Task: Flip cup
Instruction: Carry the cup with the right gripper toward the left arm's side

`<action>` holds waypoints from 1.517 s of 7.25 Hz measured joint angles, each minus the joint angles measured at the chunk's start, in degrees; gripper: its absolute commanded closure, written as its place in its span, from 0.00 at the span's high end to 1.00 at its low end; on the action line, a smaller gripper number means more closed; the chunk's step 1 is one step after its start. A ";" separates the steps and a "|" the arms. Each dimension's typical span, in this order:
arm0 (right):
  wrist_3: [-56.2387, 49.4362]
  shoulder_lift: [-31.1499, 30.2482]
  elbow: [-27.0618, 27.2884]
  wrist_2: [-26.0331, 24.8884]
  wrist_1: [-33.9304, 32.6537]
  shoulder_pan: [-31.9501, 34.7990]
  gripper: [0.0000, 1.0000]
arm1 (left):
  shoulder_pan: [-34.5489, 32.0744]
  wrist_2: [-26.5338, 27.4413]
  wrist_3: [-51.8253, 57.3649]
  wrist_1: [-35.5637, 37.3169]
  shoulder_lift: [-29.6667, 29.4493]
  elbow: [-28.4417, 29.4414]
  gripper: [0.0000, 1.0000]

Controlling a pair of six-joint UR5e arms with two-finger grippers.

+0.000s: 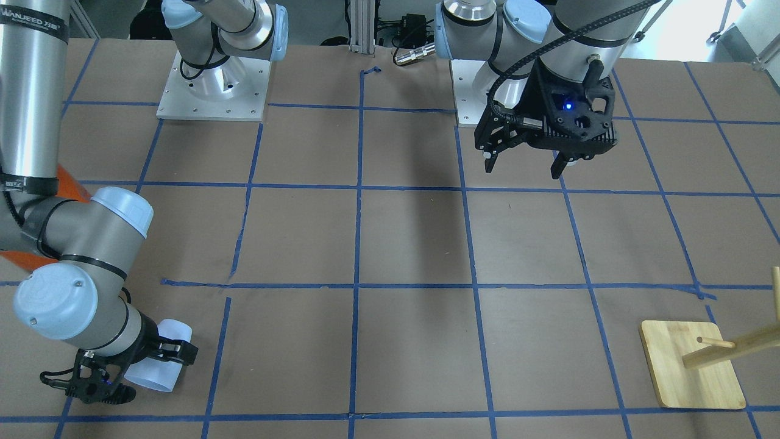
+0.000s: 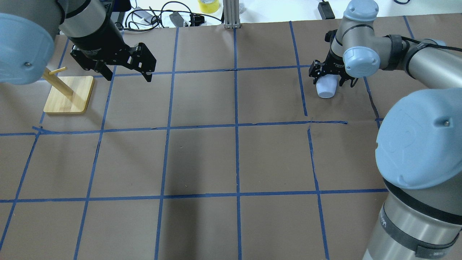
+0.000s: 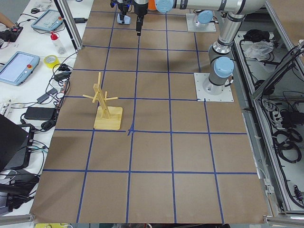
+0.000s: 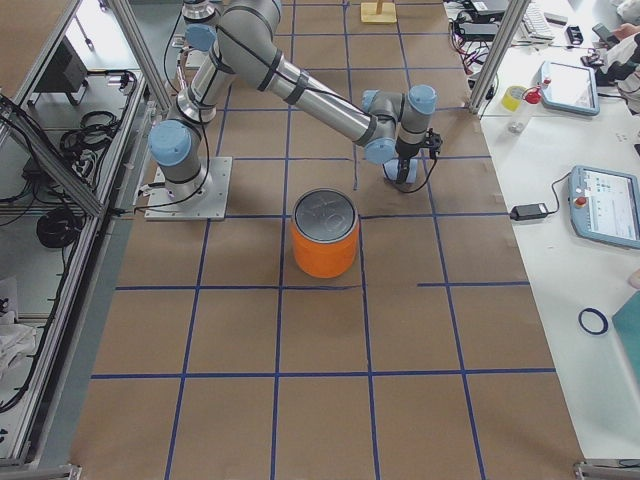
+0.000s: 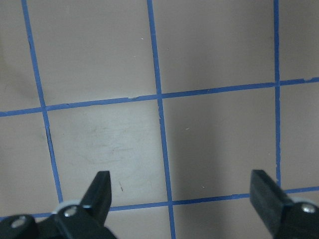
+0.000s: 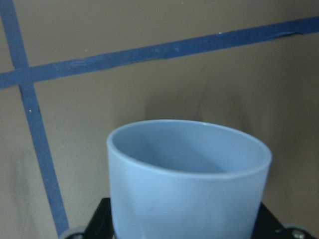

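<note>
The cup (image 1: 159,364) is a small pale blue-white tumbler, tilted on its side at the table's far right part (image 2: 326,89). My right gripper (image 1: 149,373) is closing on it near its base, one finger on each side (image 2: 330,77). In the right wrist view the cup (image 6: 189,184) fills the lower middle of the frame, its open rim pointing away from the wrist over the brown paper. I cannot tell whether it touches the table. My left gripper (image 2: 127,75) hangs open and empty above the table's left part (image 1: 524,166); the left wrist view shows its gripper (image 5: 182,191) with only paper beneath.
A wooden peg rack (image 2: 68,94) stands on its square base just left of the left gripper (image 1: 691,364). A large orange can (image 4: 325,245) with a silver top stands near the right arm's elbow. Blue tape lines grid the brown table (image 2: 234,155).
</note>
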 measured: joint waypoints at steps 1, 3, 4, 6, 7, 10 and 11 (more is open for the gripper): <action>0.02 -0.07 0.00 -0.05 -0.38 0.09 0.41 | 0.00 0.00 0.00 0.00 0.00 0.01 1.00; -0.46 -1.22 -0.25 -2.92 -0.42 2.72 0.37 | 0.00 0.00 0.00 0.00 0.00 0.01 1.00; -1.89 -2.40 -0.45 -5.59 -0.36 5.60 0.36 | 0.00 0.00 0.00 0.00 0.00 0.01 1.00; -8.32 -5.05 -0.69 -7.18 -0.43 12.04 0.28 | 0.00 0.00 0.00 0.00 0.00 0.01 1.00; -12.95 -5.63 -0.72 -7.18 -0.74 15.26 0.29 | 0.00 -0.02 0.00 0.00 -0.02 0.09 1.00; -29.53 -5.94 -0.16 -7.00 -5.22 23.84 0.31 | 0.00 -0.01 0.00 0.00 -0.03 0.21 1.00; -33.41 -5.75 0.13 -7.31 -5.84 26.98 0.29 | 0.00 0.00 0.00 0.00 -0.03 0.21 1.00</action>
